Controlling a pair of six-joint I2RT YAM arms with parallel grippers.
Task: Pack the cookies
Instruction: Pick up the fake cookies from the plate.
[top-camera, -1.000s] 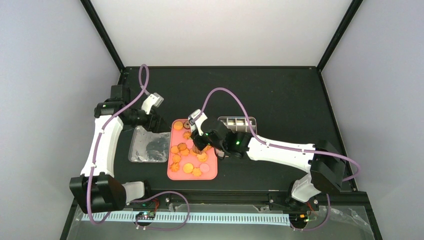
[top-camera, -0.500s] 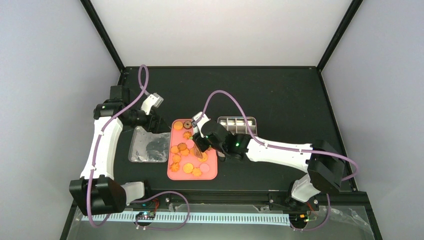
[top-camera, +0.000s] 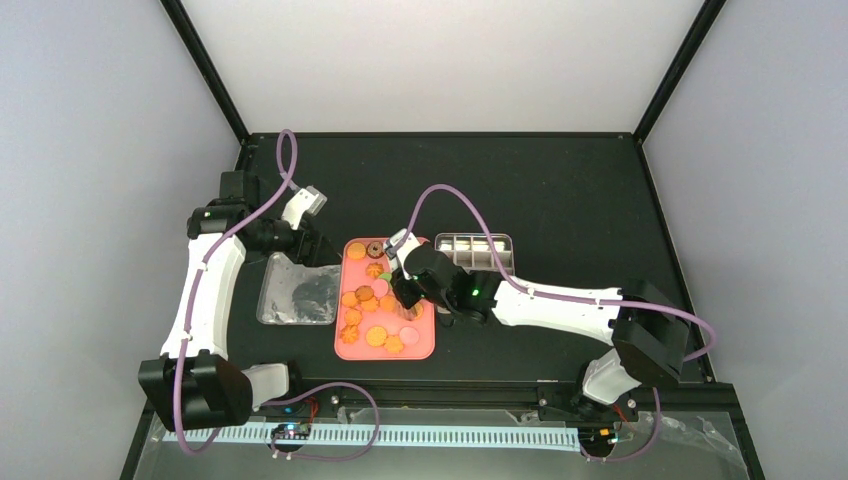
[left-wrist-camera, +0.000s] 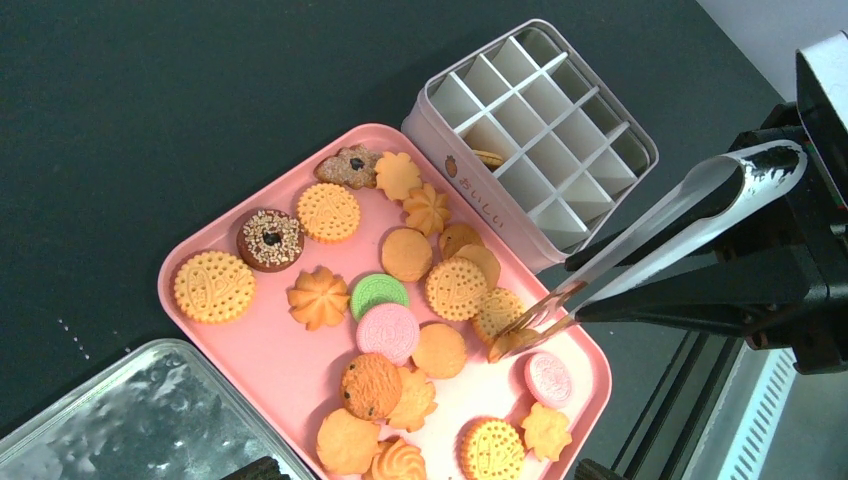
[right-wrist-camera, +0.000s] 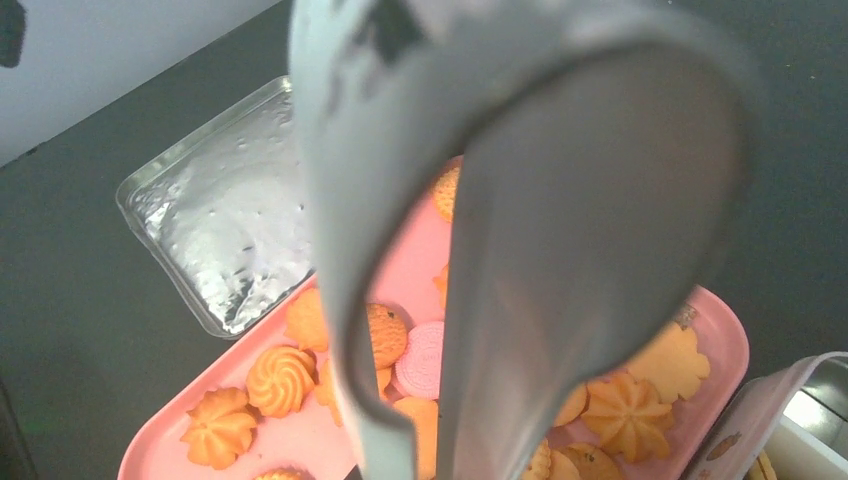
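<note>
The black table (top-camera: 560, 190) carries three things in a row: a silver lid (top-camera: 275, 295) at left, a pink tray (top-camera: 425, 345) just beside it, and a white gridded tin (top-camera: 505, 240) against the tray's far right corner.

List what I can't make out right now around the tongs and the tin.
- Right wrist view: the tongs fill the frame, hiding their tips and cookies beneath.
- Top external view: the right gripper covers the pick spot; cookies too small to tell apart.
- Left gripper: tiny from above, cut off at the left wrist view's bottom edge; open or shut unclear.
- Tin: left wrist view, dividers hide parts of its cells.
</note>
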